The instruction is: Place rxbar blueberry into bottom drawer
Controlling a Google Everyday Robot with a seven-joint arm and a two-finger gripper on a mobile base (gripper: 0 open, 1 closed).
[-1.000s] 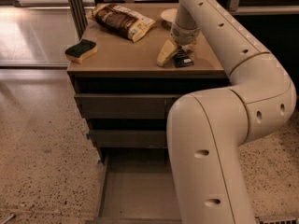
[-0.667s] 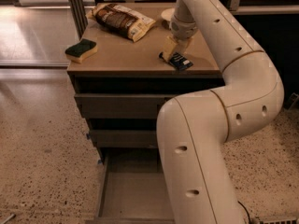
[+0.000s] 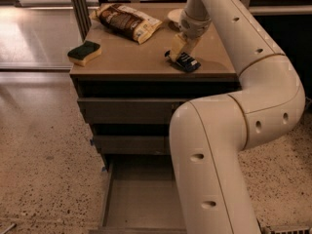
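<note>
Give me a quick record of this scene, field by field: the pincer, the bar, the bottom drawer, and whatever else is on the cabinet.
pincer: low over the right side of the cabinet top, at the bar's left end
bar: dark blue, held in the pincer just above the cabinet top, not yet in the drawer
bottom drawer: pulled out; the arm hides its right part
snack bag: at the back of the top, left of the pincer
sponge: front left corner of the top
</note>
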